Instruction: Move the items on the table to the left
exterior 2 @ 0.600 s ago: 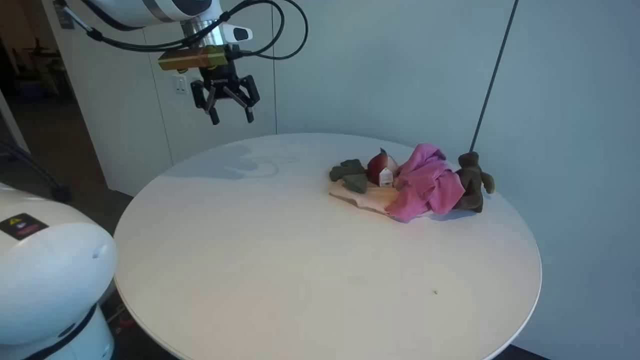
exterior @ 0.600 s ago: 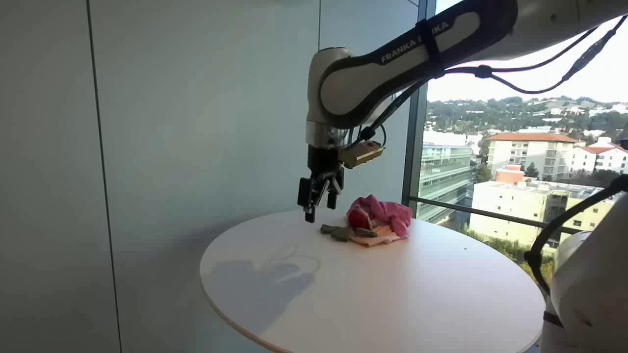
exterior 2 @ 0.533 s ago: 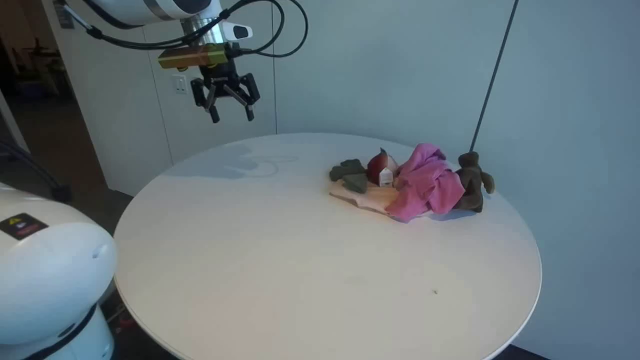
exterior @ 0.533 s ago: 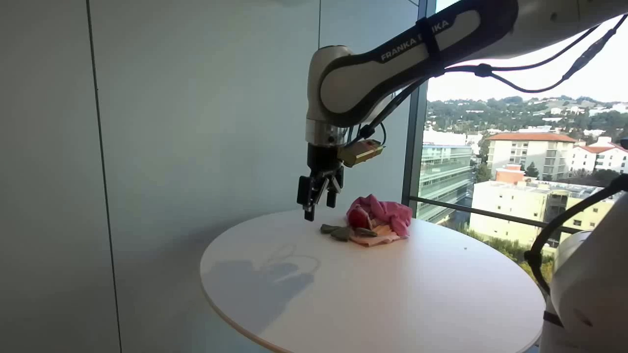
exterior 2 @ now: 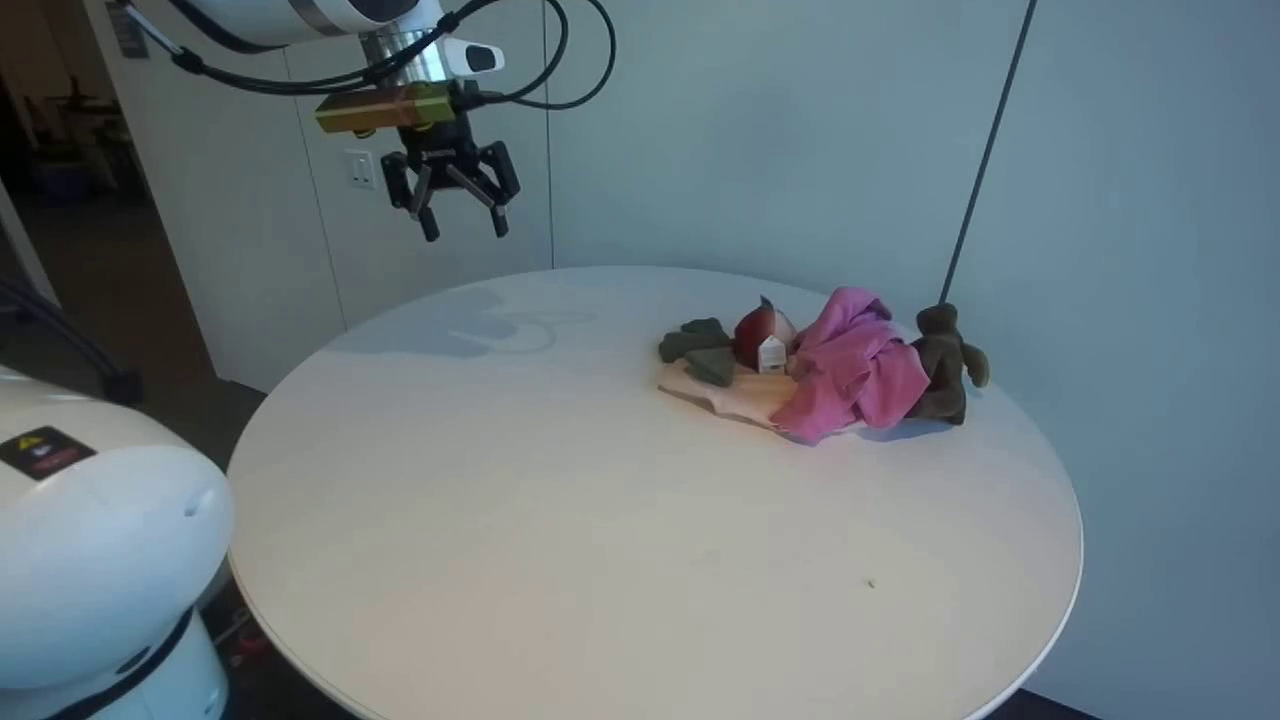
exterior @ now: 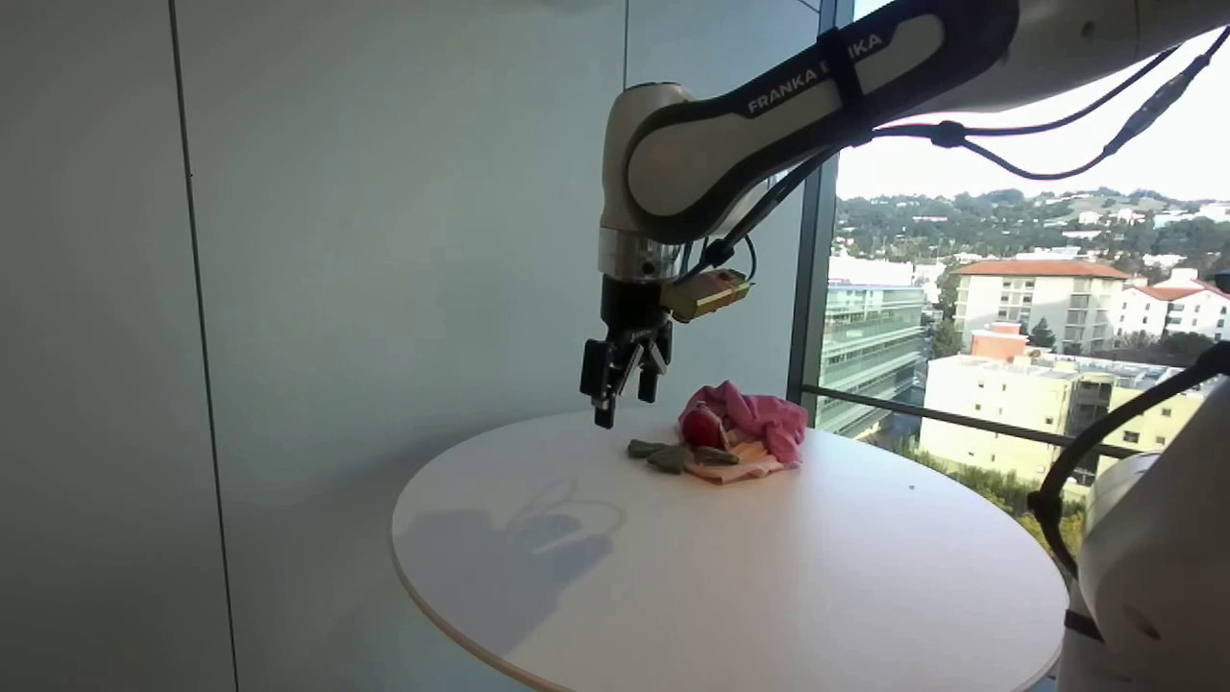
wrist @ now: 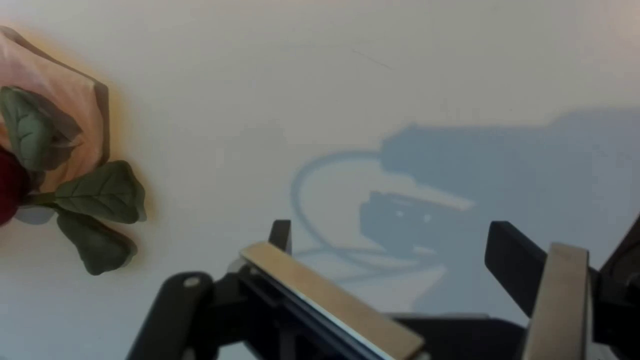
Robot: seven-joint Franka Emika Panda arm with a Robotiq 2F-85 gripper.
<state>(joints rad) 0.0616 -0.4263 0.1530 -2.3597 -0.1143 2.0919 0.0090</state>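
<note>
Pale wall panels [exterior 2: 760, 150] rise behind a round white worktop [exterior 2: 550, 520]. Toward the left in an exterior view, the pincer [exterior 2: 466, 236] hangs over it, jaws wide apart; the wrist view shows only worktop and shadow [wrist: 500, 175] between them, so nothing is held. Such height probably suits travel, likely enough to cross the pile without brushing it. Well apart to the right, the task's items lie gathered together, so the leftward move looks not yet made. Green leaves [exterior 2: 700, 345] come first, seemingly joined by a stem [wrist: 41, 199] to a red vegetable [exterior 2: 757, 335], likely a soft toy; one leaf lies over the peach cloth [exterior 2: 735, 395] while two reach past its edge, so pulling that cloth could drag them along. Next, the pink cloth [exterior 2: 855, 365] sits crumpled partly on the peach one, its raised folds probably easy to pinch. Beyond it a brown figure [exterior 2: 938, 365] sits upright, perhaps leaning on the cloth, though contact is hidden. Free room spreads across the worktop's left and front, its rim curving round to bound it; the figure is nearest the far right rim, where an outward nudge could send it over.
</note>
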